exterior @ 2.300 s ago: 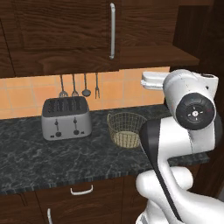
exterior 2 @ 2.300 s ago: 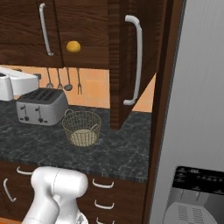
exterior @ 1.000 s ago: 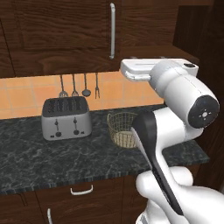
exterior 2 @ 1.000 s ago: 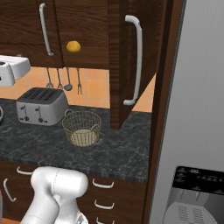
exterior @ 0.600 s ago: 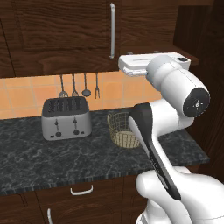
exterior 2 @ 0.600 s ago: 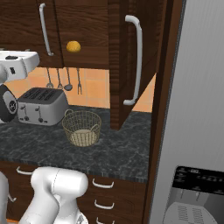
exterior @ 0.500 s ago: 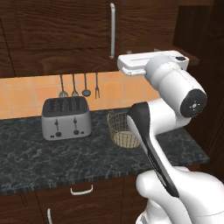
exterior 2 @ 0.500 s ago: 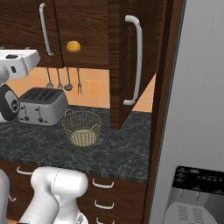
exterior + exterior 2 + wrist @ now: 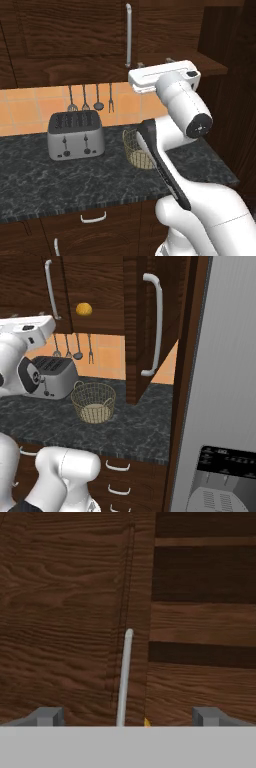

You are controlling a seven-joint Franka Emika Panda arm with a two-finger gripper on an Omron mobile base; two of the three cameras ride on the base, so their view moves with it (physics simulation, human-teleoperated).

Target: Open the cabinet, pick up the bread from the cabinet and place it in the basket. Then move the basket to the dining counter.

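Arm raised, wrist level, open jaws [image 9: 127,716] facing the cabinet [image 9: 65,612] door's handle [image 9: 123,679].

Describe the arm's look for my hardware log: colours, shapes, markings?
Glossy white rounded arm links with a dark circular joint cap and a black strip along the lower link. The hand is a flat white block; small grey finger tips form its jaws.
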